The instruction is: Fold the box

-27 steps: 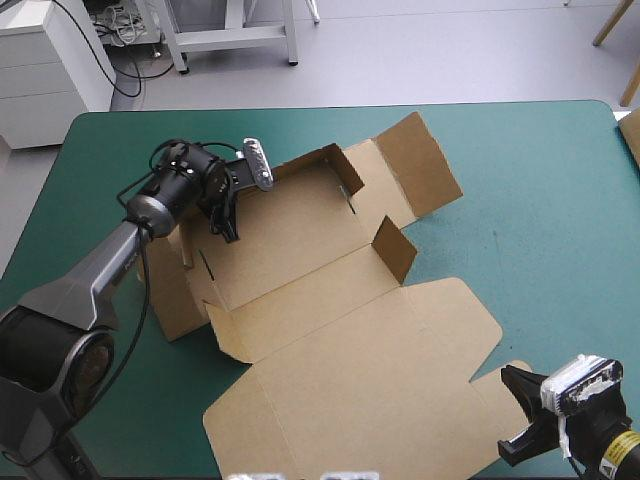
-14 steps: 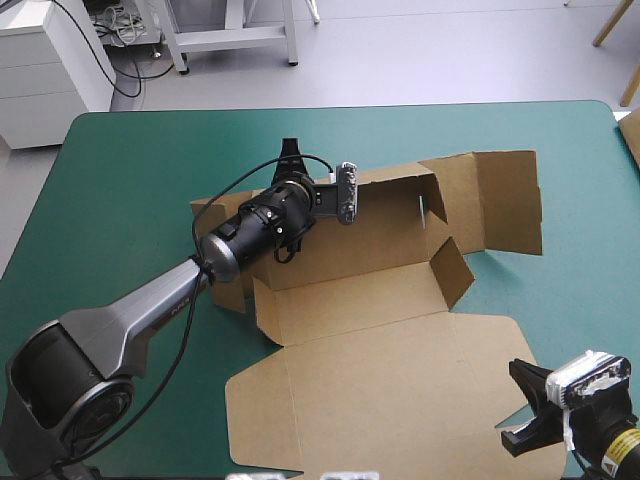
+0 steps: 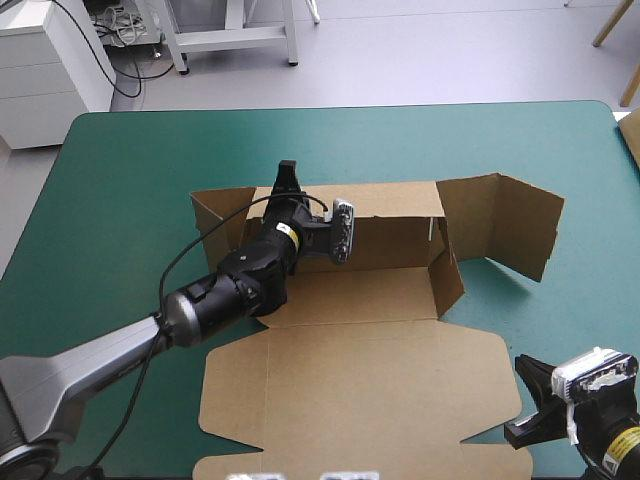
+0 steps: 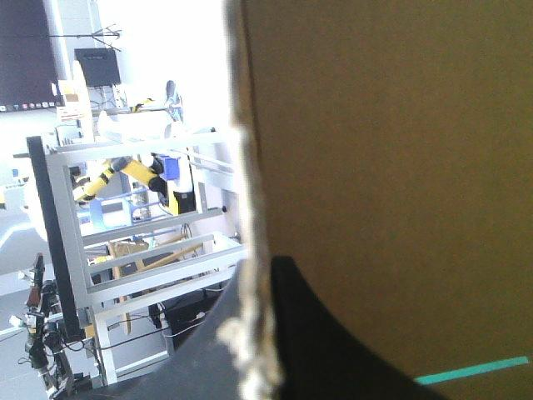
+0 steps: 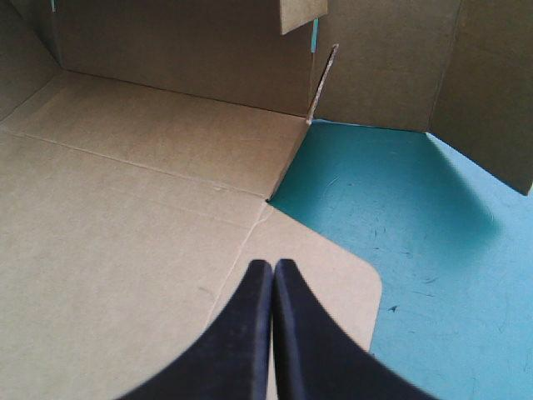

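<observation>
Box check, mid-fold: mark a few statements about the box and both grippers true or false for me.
1. The left gripper is shut on the far wall of the box. True.
2. The right gripper grips the lid. False: it is shut on nothing, beside the lid's near right corner.
3. The lid lies flat on the teal-green cover. True.
4. The far wall lies flat. False: it stands raised.
5. The flap at the far wall's right end is tucked inside. False: it stands outside the box, over bare cover.
</observation>
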`<action>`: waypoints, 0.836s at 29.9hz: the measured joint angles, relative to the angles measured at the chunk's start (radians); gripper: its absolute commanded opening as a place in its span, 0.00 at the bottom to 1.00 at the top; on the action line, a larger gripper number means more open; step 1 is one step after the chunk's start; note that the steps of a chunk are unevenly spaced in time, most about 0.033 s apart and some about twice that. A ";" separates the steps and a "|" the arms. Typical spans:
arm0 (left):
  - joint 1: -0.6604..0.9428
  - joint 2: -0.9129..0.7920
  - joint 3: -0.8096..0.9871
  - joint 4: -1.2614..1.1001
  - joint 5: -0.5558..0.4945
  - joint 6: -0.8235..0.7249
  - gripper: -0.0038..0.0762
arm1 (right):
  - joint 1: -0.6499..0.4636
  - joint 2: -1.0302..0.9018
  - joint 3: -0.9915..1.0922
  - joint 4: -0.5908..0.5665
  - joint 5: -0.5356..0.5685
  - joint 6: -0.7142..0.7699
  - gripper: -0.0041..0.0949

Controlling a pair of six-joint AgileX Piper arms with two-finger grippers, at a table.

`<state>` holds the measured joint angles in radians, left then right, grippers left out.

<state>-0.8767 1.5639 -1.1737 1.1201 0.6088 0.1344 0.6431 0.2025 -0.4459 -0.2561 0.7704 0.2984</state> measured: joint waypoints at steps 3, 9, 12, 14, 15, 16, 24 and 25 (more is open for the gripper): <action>-0.047 -0.047 0.065 0.065 0.014 -0.094 0.04 | 0.000 0.000 0.000 -0.001 0.000 0.000 0.02; -0.146 -0.068 0.131 0.205 0.120 -0.281 0.04 | 0.000 0.000 0.000 -0.025 0.000 0.009 0.04; -0.170 -0.068 0.135 0.214 0.153 -0.326 0.04 | 0.000 0.000 0.000 -0.027 0.001 0.007 0.16; -0.175 -0.068 0.138 0.217 0.160 -0.338 0.04 | 0.000 0.000 0.000 -0.026 0.001 -0.001 0.30; -0.175 -0.068 0.138 0.217 0.160 -0.341 0.04 | 0.000 0.000 0.000 -0.026 0.001 -0.004 0.38; -0.175 -0.068 0.138 0.217 0.160 -0.343 0.04 | 0.000 0.000 0.000 -0.025 0.001 -0.006 0.47; -0.176 -0.070 0.138 0.213 0.164 -0.345 0.04 | 0.000 0.000 0.005 -0.025 -0.001 -0.015 0.59; -0.176 -0.072 0.138 0.210 0.164 -0.345 0.04 | 0.000 0.000 0.007 -0.025 -0.001 -0.015 0.59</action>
<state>-1.0528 1.4917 -1.0358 1.3300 0.7728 -0.2107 0.6431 0.2025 -0.4391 -0.2813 0.7694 0.2838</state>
